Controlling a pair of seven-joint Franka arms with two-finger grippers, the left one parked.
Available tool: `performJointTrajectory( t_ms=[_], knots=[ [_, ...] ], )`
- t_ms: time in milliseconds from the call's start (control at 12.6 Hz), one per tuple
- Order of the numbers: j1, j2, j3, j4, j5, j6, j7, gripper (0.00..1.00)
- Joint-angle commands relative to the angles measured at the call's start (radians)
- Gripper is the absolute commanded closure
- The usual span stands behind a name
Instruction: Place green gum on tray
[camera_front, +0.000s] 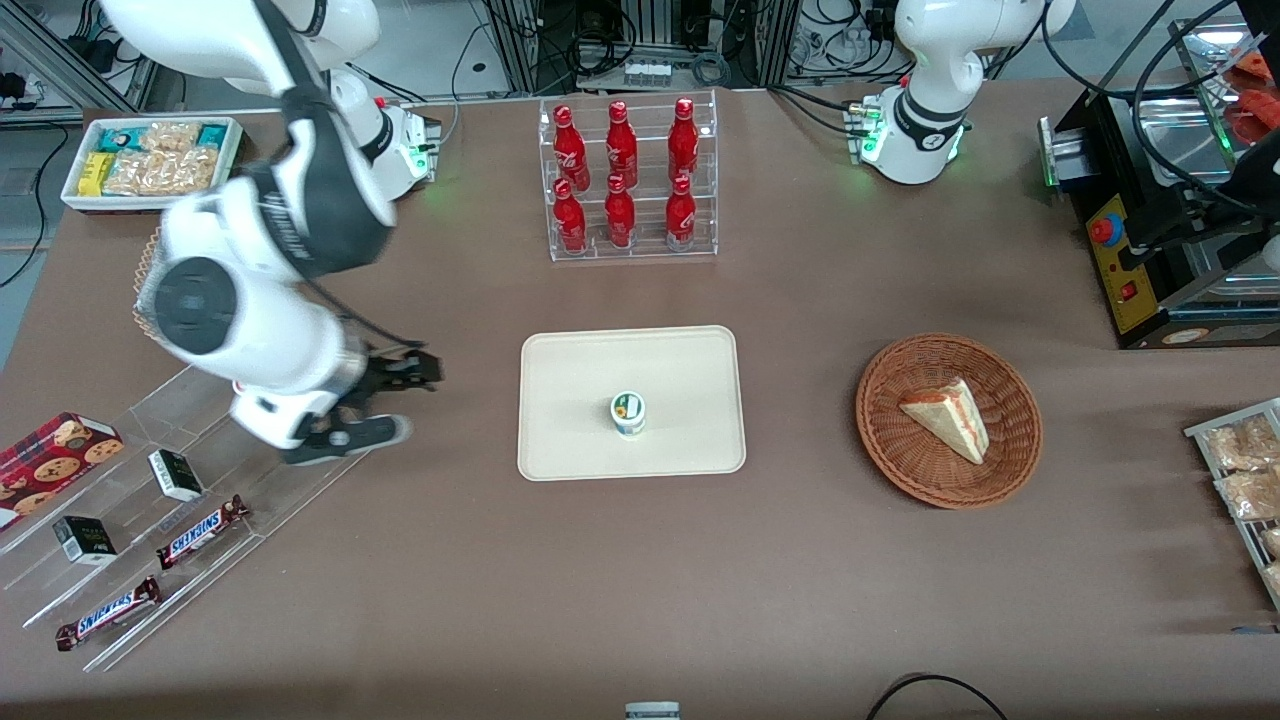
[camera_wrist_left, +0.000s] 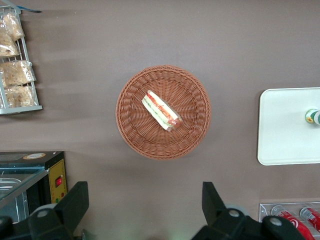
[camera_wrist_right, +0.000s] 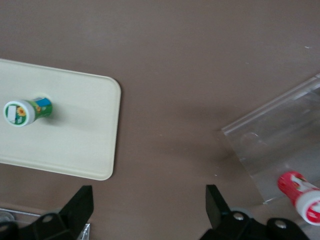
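The wide brown table (camera_front: 800, 600) carries everything. On it the flat cream-beige rectangular tray with rounded corners (camera_front: 570, 440) lies near the middle, and the small white canister of green gum with its green-and-white round lid (camera_front: 628, 413) stands upright on that tray, roughly at its centre. Farther from the front camera than the tray stands a clear acrylic rack of six red bottles (camera_front: 627, 180). Toward the parked arm's end sits a round brown wicker basket (camera_front: 900, 450) holding a wedge of sandwich (camera_front: 948, 416). Toward the working arm's end lie a clear sloped acrylic display shelf (camera_front: 150, 530) with Snickers bars (camera_front: 200, 531) and a white bin of snacks (camera_front: 150, 160).

Nothing lies between the tray and the black two-finger gripper (camera_front: 385, 405), which hangs above bare table between shelf and tray, well apart from the gum. Its fingers are spread and hold nothing.

Only the right wrist view shows a white-lidded red canister (camera_wrist_right: 302, 196) standing on the clear shelf; the front view hides it under the arm. The left wrist view shows the sandwich's layered filling.
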Motion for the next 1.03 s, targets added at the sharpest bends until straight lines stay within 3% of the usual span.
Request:
performJointTrajectory(
  t_ms=[0, 79, 317, 952],
  knots=[
    [-0.085, -0.117, 0.016, -0.113, 0.011, -0.002, -0.035, 0.00],
    [-0.111, -0.141, 0.020, -0.132, 0.007, -0.005, -0.081, 0.00],
    [-0.233, -0.225, 0.102, -0.192, -0.095, -0.011, -0.136, 0.00],
    [-0.397, -0.391, 0.141, -0.242, -0.099, -0.195, -0.136, 0.00]
  ],
)
